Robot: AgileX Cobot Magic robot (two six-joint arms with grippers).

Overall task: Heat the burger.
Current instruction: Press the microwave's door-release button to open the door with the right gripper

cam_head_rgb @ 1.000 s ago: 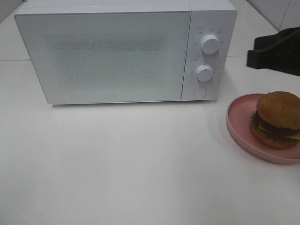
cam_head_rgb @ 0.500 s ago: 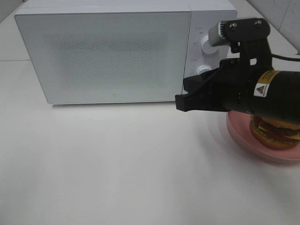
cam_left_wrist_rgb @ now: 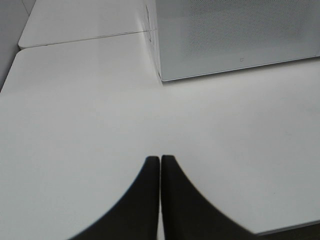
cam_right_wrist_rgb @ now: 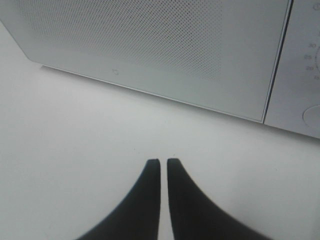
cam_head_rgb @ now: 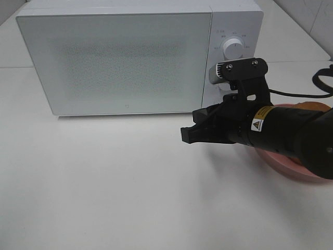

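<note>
Since a moment ago the right arm [cam_head_rgb: 283,133] has swung lower and further left over the white bench [cam_head_rgb: 104,198], its tip now before the microwave [cam_head_rgb: 114,62] door's lower right corner. It hides most of the pink plate [cam_head_rgb: 273,162] and the burger [cam_head_rgb: 311,107], whose bun top peeks out above it. The right fingers [cam_right_wrist_rgb: 145,200] are almost touching and empty; the left fingers [cam_left_wrist_rgb: 142,200] are pressed together and empty.

wide open tabletop [cam_head_rgb: 104,187] before the microwave [cam_head_rgb: 114,62], its door shut, right arm [cam_head_rgb: 291,135] covering the pink plate [cam_head_rgb: 281,167]
</note>
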